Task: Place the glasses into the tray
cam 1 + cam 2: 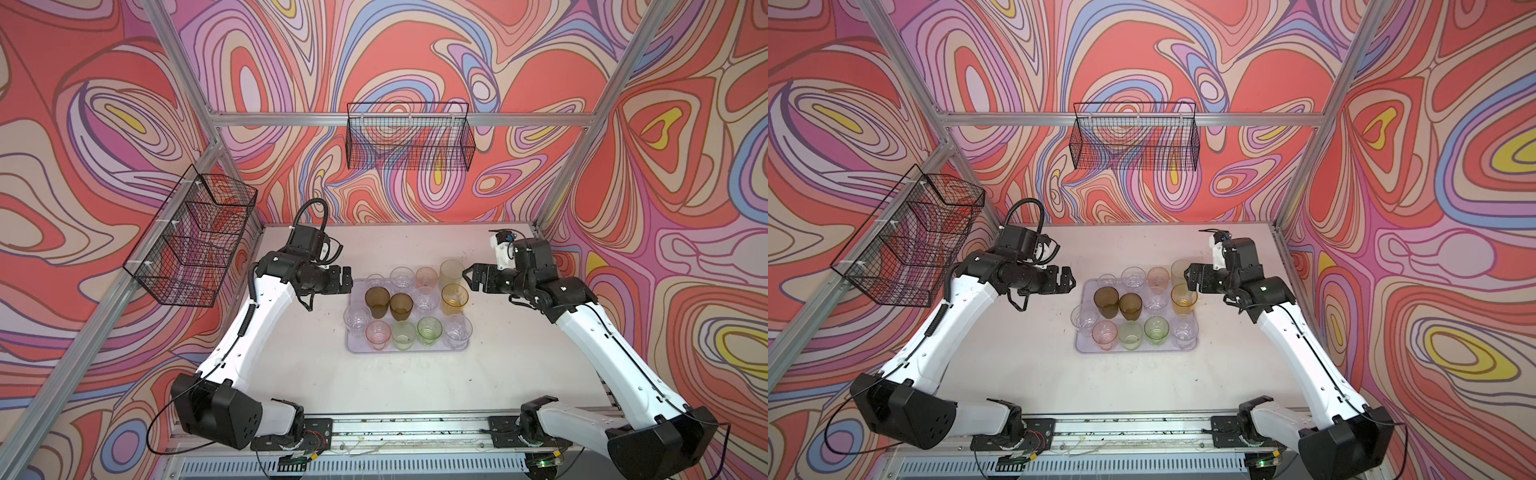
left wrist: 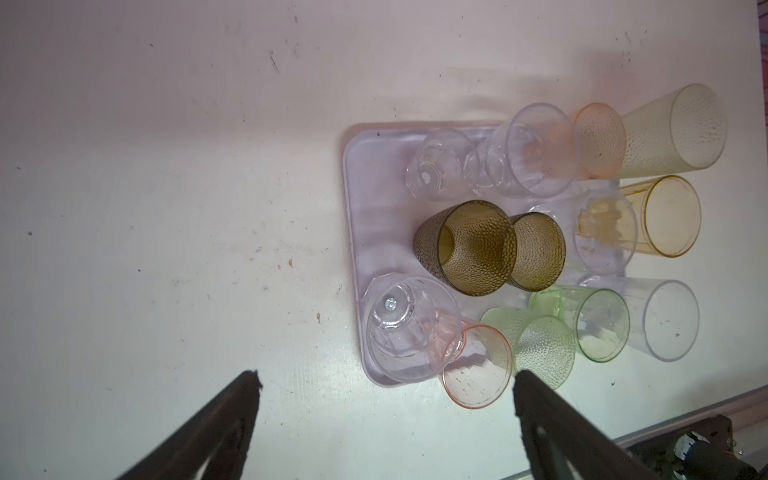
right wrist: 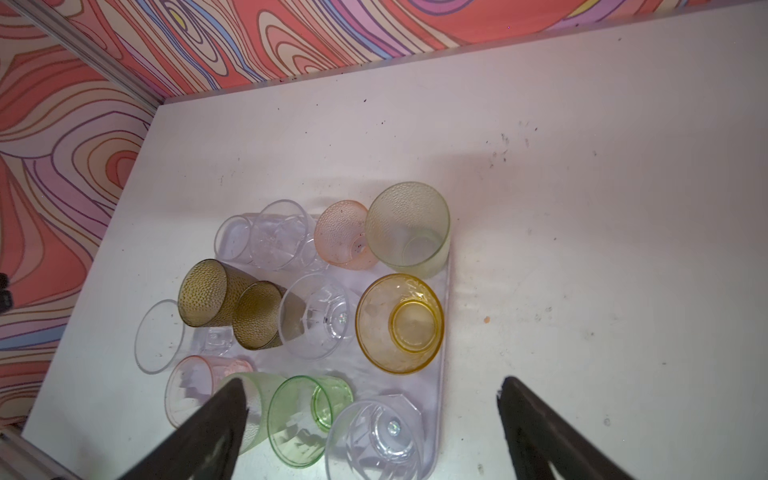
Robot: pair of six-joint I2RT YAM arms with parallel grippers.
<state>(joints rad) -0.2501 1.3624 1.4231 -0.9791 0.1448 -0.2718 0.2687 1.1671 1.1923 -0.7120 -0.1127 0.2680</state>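
Observation:
The pale lilac tray (image 1: 411, 350) (image 1: 1133, 350) lies mid-table, and several glasses stand upright in it in rows. Among them are two olive-brown ones (image 1: 377, 302) (image 2: 469, 249), a yellow one (image 1: 454, 298) (image 3: 401, 324), a bright green one (image 1: 429, 329) and a tall pale yellow-green one (image 1: 451, 272) at the back right corner. My left gripper (image 1: 347, 280) (image 1: 1071, 279) (image 2: 386, 378) hovers open just left of the tray's back left corner, holding nothing. Beside the tall glass, my right gripper (image 1: 467, 278) (image 1: 1187, 276) (image 3: 372, 384) is open and empty too.
A black wire basket (image 1: 195, 241) hangs on the left wall and another (image 1: 409, 139) on the back wall. The white table (image 1: 415, 386) is bare round the tray. An aluminium rail (image 1: 399, 428) with both arm bases runs along the front edge.

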